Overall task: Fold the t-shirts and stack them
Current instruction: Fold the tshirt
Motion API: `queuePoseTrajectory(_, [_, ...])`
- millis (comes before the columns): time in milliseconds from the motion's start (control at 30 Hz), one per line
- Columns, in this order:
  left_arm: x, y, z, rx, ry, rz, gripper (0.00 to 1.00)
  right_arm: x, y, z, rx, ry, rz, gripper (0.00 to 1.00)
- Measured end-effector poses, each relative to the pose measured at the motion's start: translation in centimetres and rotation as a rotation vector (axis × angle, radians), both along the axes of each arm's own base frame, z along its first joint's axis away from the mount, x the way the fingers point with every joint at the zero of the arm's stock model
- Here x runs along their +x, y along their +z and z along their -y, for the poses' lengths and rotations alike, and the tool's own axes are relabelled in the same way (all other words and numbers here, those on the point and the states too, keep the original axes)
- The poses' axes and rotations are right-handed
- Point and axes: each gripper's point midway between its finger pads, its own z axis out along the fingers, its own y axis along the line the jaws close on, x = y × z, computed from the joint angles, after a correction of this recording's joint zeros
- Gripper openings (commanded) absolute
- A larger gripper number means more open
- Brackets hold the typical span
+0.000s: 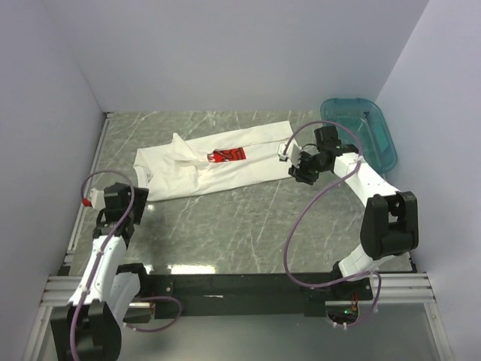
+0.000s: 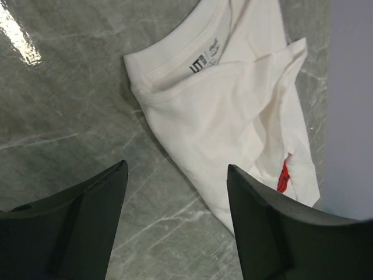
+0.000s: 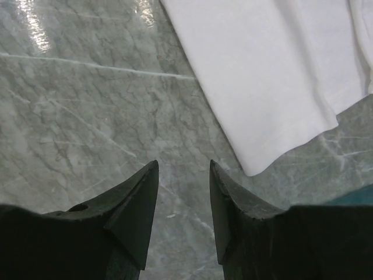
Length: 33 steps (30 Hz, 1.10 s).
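Parted and empty, the left gripper [image 1: 141, 197] hung just below the collar of the t-shirt [image 1: 218, 167], which stretched left-to-right across mid-frame; the right gripper [image 1: 295, 162], also parted and empty, flanked its hem.

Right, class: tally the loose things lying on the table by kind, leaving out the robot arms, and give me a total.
White t-shirt with red chest print: 1
Teal plastic basin: 1
Total: 2
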Motion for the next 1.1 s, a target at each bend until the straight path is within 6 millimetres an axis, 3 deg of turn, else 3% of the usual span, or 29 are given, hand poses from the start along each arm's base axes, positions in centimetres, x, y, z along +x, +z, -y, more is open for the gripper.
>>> queuePoseTrajectory(133, [1.0, -2.0, 0.1, -0.064, 0.028, -0.035, 0.63, 0.6, -0.6, 0.1, -0.008, -0.009, 0.002, 0.47])
queuePoseTrajectory(500, [3.4, -6.4, -0.7, -0.103, 0.08, -0.107, 0.63, 1.0, -2.3, 0.3, -0.024, -0.034, -0.039, 0.47])
queuePoseTrajectory(733, [5.5, -6.5, -1.0, -0.109, 0.087, -0.073, 0.58, 1.6, -3.2, 0.5, -0.041, -0.041, -0.057, 0.47])
queuePoseTrajectory(900, [5.4, -6.5, -1.2, -0.112, 0.098, -0.074, 0.58, 1.9, -3.4, 1.3, -0.082, -0.053, -0.044, 0.47])
queuePoseTrajectory(1100, [4.3, -6.8, -1.5, -0.102, 0.115, -0.098, 0.49, 2.7, -3.0, 1.7, -0.106, -0.059, -0.016, 0.46])
